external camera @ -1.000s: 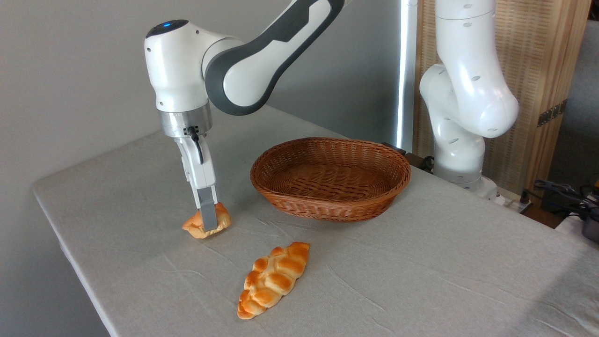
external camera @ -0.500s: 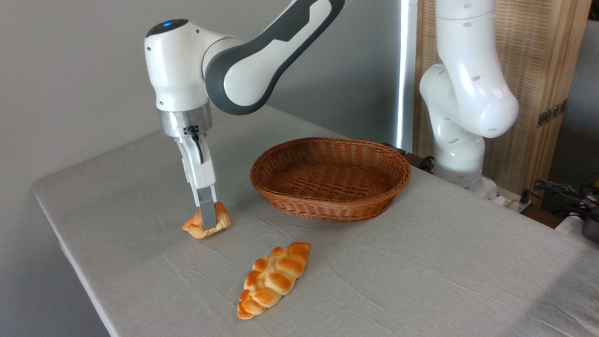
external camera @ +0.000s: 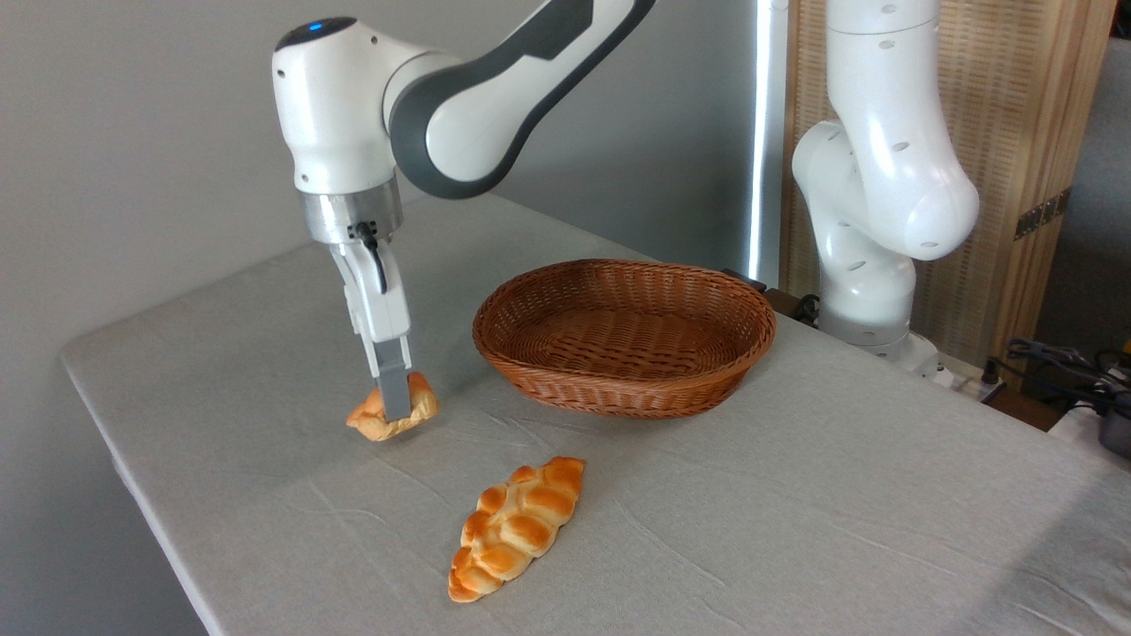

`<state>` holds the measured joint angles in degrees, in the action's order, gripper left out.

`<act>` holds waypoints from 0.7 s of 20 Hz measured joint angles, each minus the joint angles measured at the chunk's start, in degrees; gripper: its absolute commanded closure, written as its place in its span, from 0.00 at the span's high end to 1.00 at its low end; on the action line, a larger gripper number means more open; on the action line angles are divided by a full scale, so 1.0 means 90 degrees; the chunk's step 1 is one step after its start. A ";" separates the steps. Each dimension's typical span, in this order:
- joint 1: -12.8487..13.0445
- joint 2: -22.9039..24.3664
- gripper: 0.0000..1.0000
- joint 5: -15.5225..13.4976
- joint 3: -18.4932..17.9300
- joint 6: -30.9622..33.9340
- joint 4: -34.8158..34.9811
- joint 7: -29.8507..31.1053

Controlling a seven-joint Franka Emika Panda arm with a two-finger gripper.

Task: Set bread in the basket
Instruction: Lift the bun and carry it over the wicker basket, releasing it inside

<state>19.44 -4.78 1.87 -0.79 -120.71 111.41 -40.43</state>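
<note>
Jaws pinching the bread (external camera: 393,415) just above the bench (external camera: 795,495), left of the wicker basket (external camera: 624,336), which holds nothing; a braided loaf (external camera: 515,527) lies nearer the camera, apart from both

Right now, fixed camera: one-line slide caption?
End effector shut on bun beside empty basket; braided loaf lies on table.
</note>
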 measured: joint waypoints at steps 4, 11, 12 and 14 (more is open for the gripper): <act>-0.0046 0.0372 0.30 -0.0001 -0.0074 0.0924 -0.0213 0.0002; -0.0099 0.1426 0.50 -0.0324 -0.0562 0.2399 -0.0291 -0.0004; -0.0101 0.1565 0.64 -0.0351 -0.0607 0.2690 -0.0282 -0.0006; -0.0071 0.1765 0.79 -0.0398 -0.0616 0.3023 -0.0217 -0.0006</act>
<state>18.80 11.11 -1.71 -6.34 -93.51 109.46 -40.48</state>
